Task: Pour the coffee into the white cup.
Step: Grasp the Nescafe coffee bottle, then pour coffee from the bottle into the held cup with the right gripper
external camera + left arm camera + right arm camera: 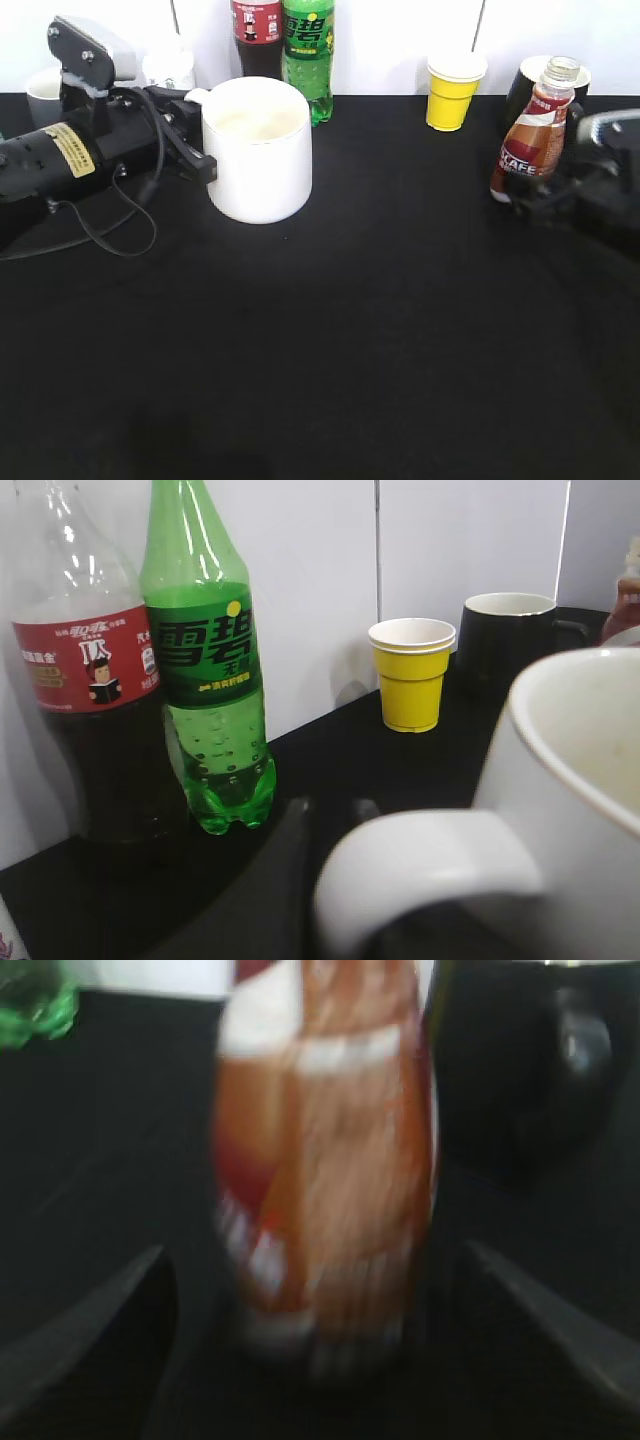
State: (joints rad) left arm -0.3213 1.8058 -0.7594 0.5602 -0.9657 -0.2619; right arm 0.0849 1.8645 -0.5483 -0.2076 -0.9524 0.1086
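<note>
**Both arms at their items, pour not begun**

Nearest, on the right, the right gripper (535, 195) has its fingers spread either side of the coffee bottle (533, 135); I cannot tell if they touch it. The bottle stands upright. On the left, the left gripper (200, 150) sits at the white cup's (258, 150) handle; its fingers are closed on it. Next comes clamping, lifting and carrying the bottle left to the cup. Farther back: two stacked yellow paper cups (453, 92), one dark mug (510, 640), two soda bottles (307, 50).
</note>
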